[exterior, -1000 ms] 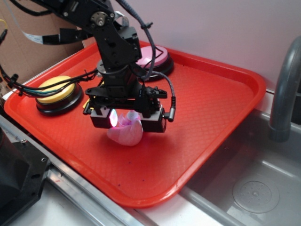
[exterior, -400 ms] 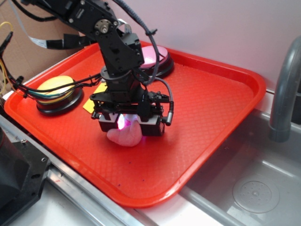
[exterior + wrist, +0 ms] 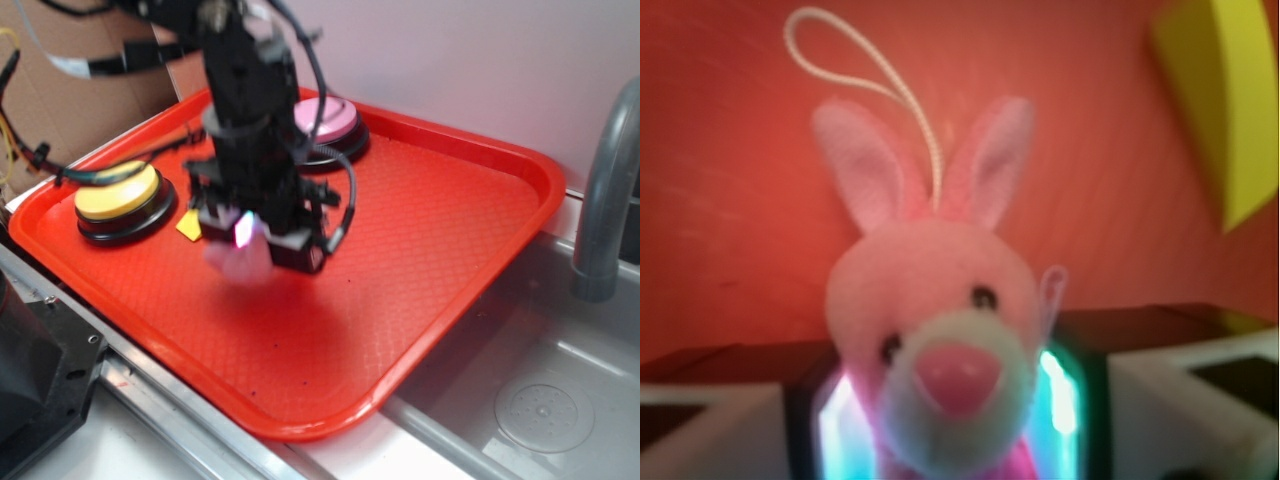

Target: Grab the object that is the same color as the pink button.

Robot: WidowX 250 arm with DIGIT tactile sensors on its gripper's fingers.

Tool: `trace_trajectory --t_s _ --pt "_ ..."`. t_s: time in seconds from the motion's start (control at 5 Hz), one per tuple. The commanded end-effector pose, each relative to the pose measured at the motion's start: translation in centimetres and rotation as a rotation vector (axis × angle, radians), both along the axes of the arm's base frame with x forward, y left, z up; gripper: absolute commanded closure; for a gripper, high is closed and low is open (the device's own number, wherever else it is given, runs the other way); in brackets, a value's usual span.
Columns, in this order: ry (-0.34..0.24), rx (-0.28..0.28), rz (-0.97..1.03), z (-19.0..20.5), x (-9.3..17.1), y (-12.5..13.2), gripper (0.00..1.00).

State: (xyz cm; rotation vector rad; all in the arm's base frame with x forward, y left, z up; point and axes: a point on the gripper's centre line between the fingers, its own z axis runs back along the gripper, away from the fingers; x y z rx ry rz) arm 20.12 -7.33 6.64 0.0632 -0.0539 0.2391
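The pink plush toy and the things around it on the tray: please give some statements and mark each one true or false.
1. The pink plush toy sits between the jaws of the gripper. True.
2. The toy has two upright ears and a white loop string. True.
3. The yellow button is beside the grey faucet. False: it is at the far left of the red tray, away from the faucet.
4. The pink button lies in the sink. False: it is on the tray, near its back edge.
5. A yellow block shows in the wrist view. True.
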Motion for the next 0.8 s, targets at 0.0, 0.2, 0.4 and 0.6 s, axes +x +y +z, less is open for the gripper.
trace_trajectory --t_s 0.0,0.2,0.4,0.6 --pt "-0.033 0.005 -0.129 7.9 1.3 3.6 1.00" --pt "-0.075 -0.003 -0.116 10.8 1.0 5.9 1.00" --pt "-0.077 -0.069 -0.137 11.6 1.0 6.7 1.00" --pt "-0.070 -0.008 -0.187 11.4 1.0 6.4 1.00"
